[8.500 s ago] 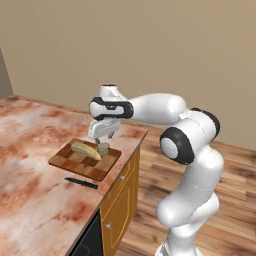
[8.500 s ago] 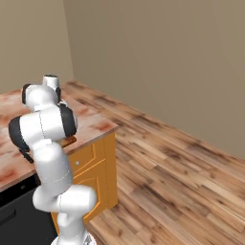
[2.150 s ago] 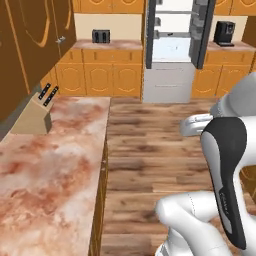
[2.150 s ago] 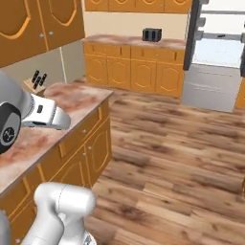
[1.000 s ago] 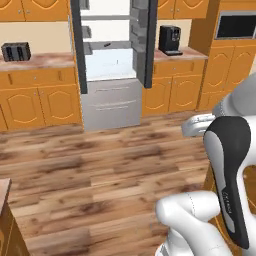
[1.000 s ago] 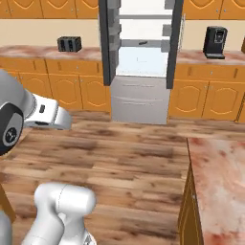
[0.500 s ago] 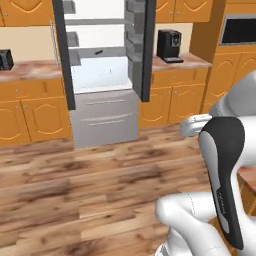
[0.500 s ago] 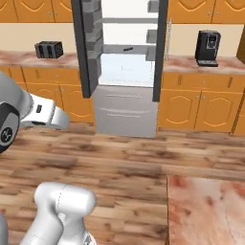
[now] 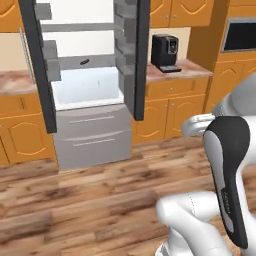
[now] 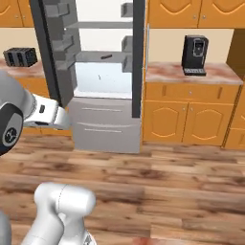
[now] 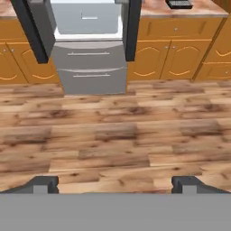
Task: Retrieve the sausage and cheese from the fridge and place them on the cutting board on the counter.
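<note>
Standing open across the wooden floor, the fridge was cut off at the top in all views, and the small dark thing on its glass shelf was too small to name; whether it was the sausage could not be told. Its grey steel drawers were flat-fronted with slim bar pulls, its dark doors lined with blocky bins. Reddish marbled counter over orange cabinets carried a black coffee machine and, further left, a black toaster. The gripper pointed down at the planks, fingers spread wide and holding nothing, while the white arm stayed folded close above the base.
</note>
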